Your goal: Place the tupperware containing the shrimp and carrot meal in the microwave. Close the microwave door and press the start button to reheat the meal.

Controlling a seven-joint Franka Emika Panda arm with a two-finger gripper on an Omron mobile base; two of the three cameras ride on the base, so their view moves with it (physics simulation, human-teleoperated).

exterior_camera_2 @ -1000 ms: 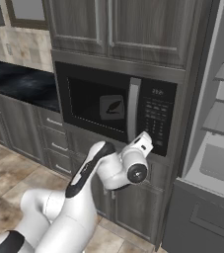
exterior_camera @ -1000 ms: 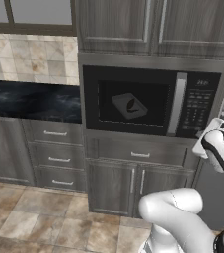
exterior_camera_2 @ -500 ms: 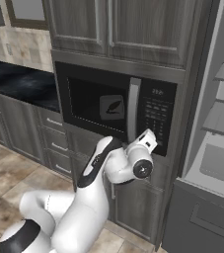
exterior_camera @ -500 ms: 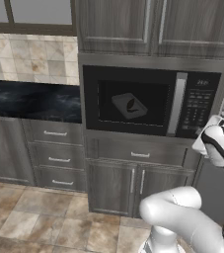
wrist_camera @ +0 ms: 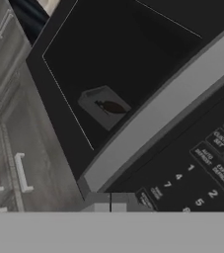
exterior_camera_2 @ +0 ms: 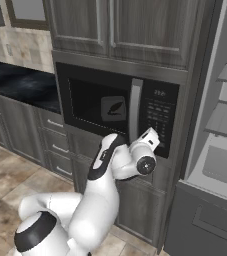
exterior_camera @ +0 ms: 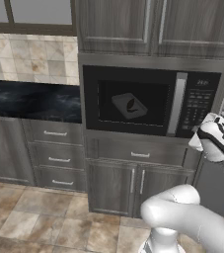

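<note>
I see the microwave (exterior_camera: pixel 150 101) with its door (exterior_camera: pixel 130 102) shut, the tupperware (exterior_camera: pixel 129 105) visible behind the dark glass. My arm's white wrist sits just below the keypad (exterior_camera: pixel 197 106). A dark worktop (exterior_camera: pixel 32 101) runs to the left.

One microwave (exterior_camera: pixel 150 102) sits in the cabinetry, with one microwave door (exterior_camera: pixel 128 103) and one grey handle strip (exterior_camera: pixel 175 104). One tupperware (exterior_camera: pixel 129 105) shows behind the glass. Three drawers (exterior_camera: pixel 55 133) stack left of it.
</note>
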